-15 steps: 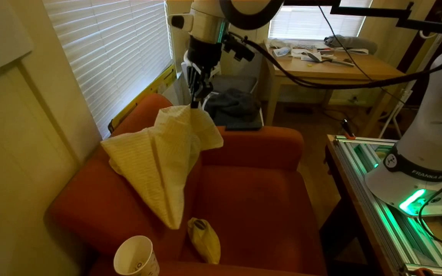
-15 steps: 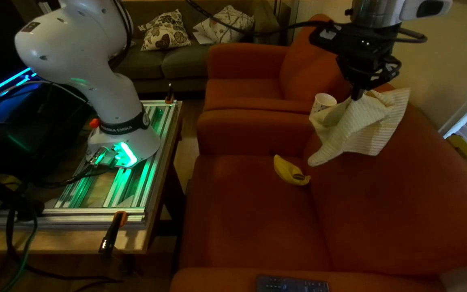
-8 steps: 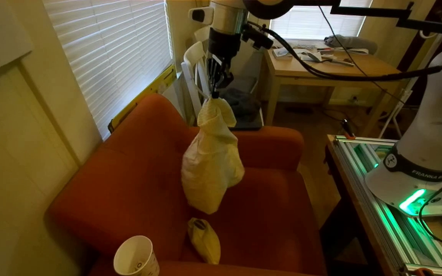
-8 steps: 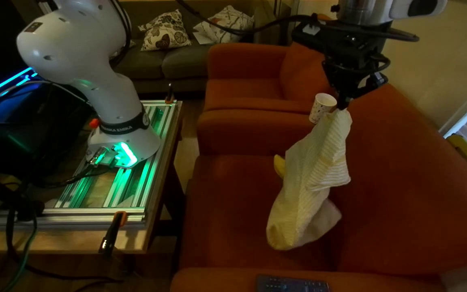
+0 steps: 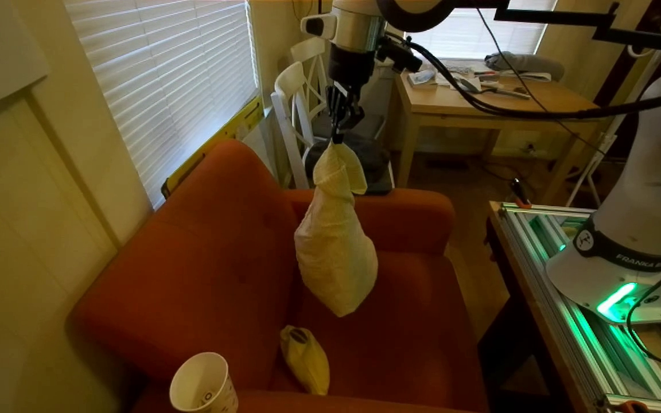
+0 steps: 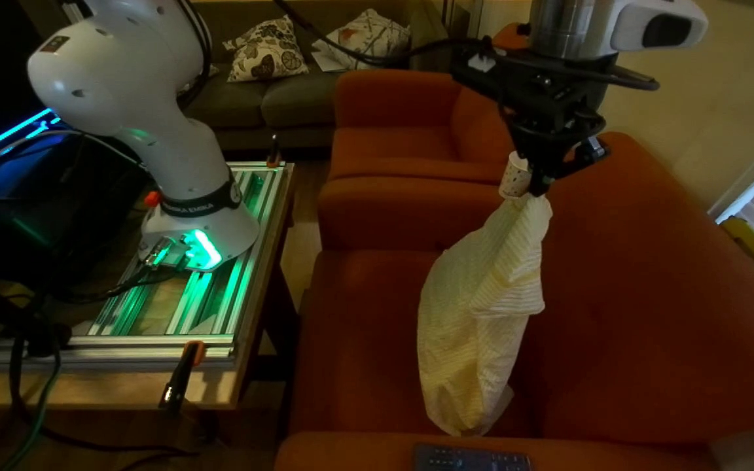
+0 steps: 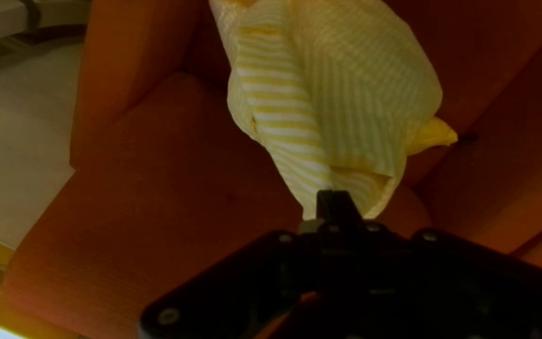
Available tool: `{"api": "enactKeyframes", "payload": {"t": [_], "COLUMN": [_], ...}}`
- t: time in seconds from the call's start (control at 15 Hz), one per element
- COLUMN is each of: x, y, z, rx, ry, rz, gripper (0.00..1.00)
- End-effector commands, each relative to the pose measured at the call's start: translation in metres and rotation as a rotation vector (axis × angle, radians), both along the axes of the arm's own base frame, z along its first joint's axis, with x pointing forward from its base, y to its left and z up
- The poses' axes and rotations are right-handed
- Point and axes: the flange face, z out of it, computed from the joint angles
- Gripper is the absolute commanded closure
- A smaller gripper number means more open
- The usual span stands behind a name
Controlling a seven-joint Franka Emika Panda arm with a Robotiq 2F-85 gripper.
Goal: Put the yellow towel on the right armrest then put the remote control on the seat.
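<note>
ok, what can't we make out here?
Remote control: partly cut off by the bottom edge in an exterior view.
Pinched bit of towel: covered by the gripper in an exterior view.
Banana: mostly behind the towel, wrist view.
Desk clutter: too small to identify in an exterior view.

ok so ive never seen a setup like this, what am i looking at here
The white machine is a robot arm beside an orange chair. Its black claw pinches a yellow towel, which hangs over the seat. Two pictures look on from outside the robot; the dark close-up is taken from its wrist, looking down past the claw. What looks like a banana lies on the seat, a remote on an armrest, and a cup stands nearby.
</note>
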Motion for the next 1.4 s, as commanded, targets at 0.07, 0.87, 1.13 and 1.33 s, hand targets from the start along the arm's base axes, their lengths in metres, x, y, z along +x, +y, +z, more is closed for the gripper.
{"api": "enactKeyframes", "payload": {"t": [0.07, 0.87, 1.13, 1.33], "x": [-0.005, -0.013, -0.017, -0.027], "y": [-0.019, -0.046, -0.064, -0.067], "z": [0.016, 0.068, 0.085, 0.098], "rx": [-0.019, 0.019, 0.001, -0.007], "ry": [-0.12, -0.473, -0.595, -0.644], "rz": [-0.087, -0.429, -0.519, -0.562], "gripper": [0.99, 0.99, 0.99, 0.99]}}
